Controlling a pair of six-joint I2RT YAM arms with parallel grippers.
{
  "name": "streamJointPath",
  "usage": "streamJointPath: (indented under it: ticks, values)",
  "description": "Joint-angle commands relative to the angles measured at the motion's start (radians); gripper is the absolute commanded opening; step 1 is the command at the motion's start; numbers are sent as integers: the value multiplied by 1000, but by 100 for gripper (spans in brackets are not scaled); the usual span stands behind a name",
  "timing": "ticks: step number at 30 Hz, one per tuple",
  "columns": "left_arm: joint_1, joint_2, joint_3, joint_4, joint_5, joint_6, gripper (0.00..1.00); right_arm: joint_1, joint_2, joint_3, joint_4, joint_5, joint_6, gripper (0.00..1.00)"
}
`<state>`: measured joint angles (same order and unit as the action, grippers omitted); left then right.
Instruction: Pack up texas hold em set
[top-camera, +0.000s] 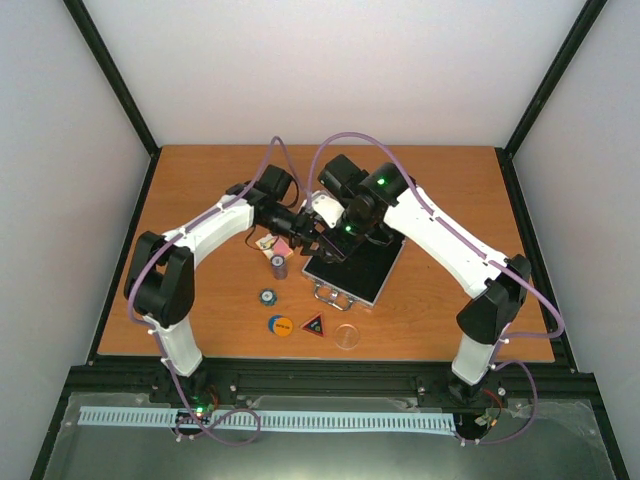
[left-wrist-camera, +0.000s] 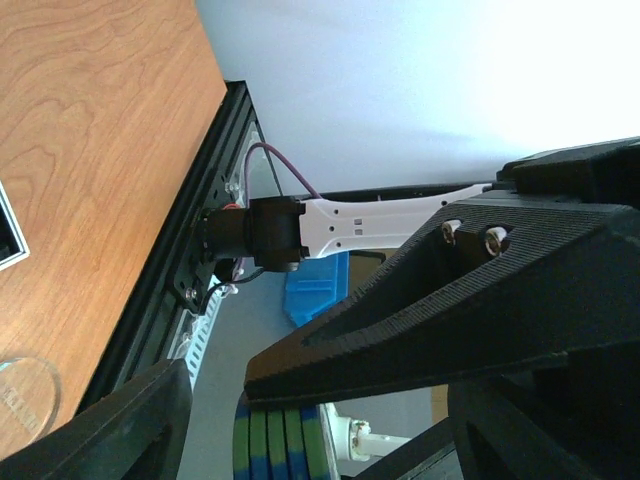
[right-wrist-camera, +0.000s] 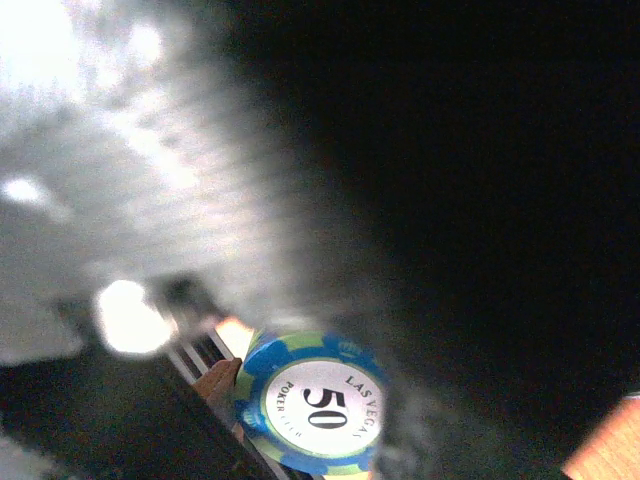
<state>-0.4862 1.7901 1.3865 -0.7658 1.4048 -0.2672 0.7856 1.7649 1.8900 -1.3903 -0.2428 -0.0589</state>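
Counting: one case (top-camera: 365, 270), one chip stack (top-camera: 278, 266), one loose chip (top-camera: 267, 297), orange disc (top-camera: 280, 324), triangle (top-camera: 314, 325), clear disc (top-camera: 347, 335) on tabletop (top-camera: 200, 190). Left gripper (left-wrist-camera: 215, 440) apart around a cut-off chip row (left-wrist-camera: 275, 440); right gripper (top-camera: 335, 248) blurred, state indeterminable; card pack (top-camera: 268, 243) mostly visible.

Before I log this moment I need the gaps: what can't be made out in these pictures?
Top view: the case, its far left corner under the left arm and right arm.
Top view: the card pack, its edge under the left arm.
Left wrist view: the chip stack, cut by the bottom edge; count unknown.
Right wrist view: all but the chip marked 50, blurred and dark.
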Motion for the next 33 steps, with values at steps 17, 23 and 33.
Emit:
streamJointPath:
  ticks: [17,23,33]
  values:
    - [-15,-172,-167,118,43,-95,66,-86,13,39,189,188,53,3]
    - [-17,-175,-197,152,37,-130,66,-95,48,75,198,191,53,3]
    - [-17,-105,-156,130,28,-135,65,-100,76,156,200,189,59,3]
